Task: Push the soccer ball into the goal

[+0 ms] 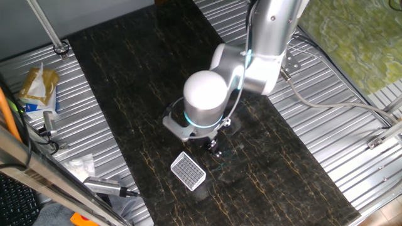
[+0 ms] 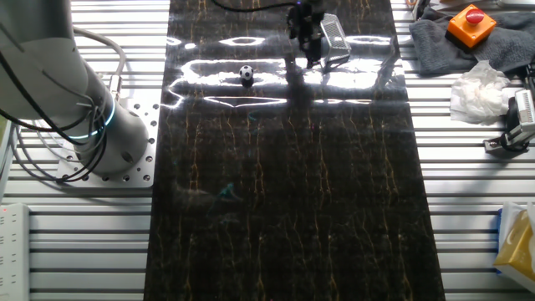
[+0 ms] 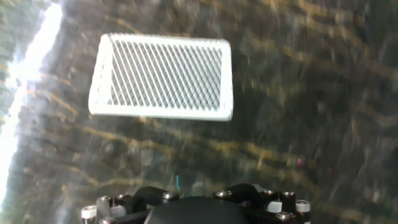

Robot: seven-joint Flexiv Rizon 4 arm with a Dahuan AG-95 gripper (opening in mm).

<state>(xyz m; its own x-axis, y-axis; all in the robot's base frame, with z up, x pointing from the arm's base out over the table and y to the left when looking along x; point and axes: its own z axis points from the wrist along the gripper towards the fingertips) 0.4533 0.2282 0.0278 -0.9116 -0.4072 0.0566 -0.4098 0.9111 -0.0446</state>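
The soccer ball [image 2: 247, 73], tiny, white with black patches, lies on the black mat [image 2: 284, 184] near its far end. In one fixed view it shows just beside the arm. The goal [image 2: 334, 35], a white frame with grey mesh, stands to the ball's right and shows in both fixed views [image 1: 188, 171] and the hand view [image 3: 163, 77]. My gripper [image 2: 310, 50] hangs low just beside the goal, between it and the ball, well apart from the ball. It looks dark and narrow. The hand view shows no fingers, but my gripper is open.
A grey cloth [image 2: 439, 42] with an orange button box [image 2: 470, 23] and crumpled white paper [image 2: 476, 92] lie off the mat on the ribbed metal table. The robot base [image 2: 92, 125] stands at the left. A pack of tissues and paper scraps [image 1: 81, 166] lie beside the mat.
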